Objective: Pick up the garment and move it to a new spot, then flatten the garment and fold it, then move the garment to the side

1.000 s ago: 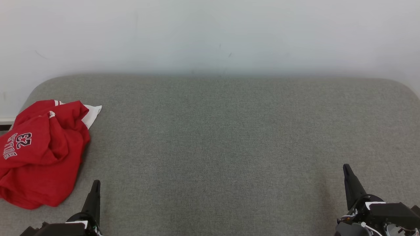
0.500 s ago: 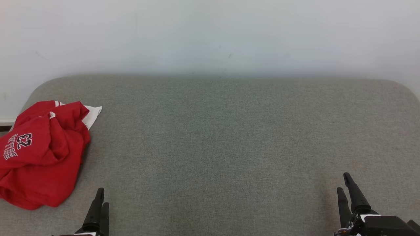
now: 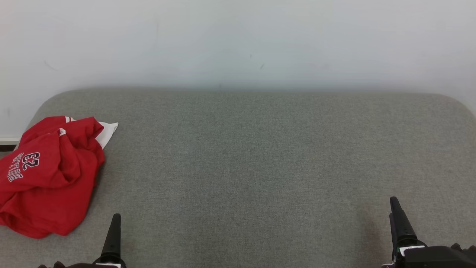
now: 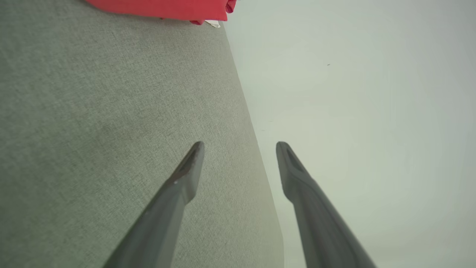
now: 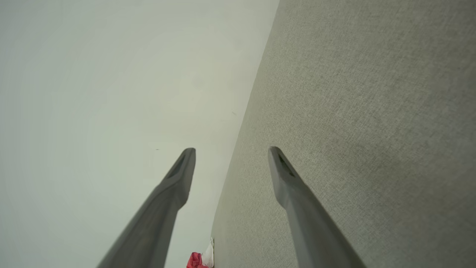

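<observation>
Some of the garment (image 3: pixel 48 178) is cropped left.

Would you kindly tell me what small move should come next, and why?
Probably reach the left gripper forward and left toward the red shirt: it lies crumpled and untouched at the left edge of the grey surface, and that gripper is nearer, open and empty. The right gripper, also open, sits far off.

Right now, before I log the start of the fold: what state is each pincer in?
Left pincer: open, holding nothing.
Right pincer: open, holding nothing.
</observation>
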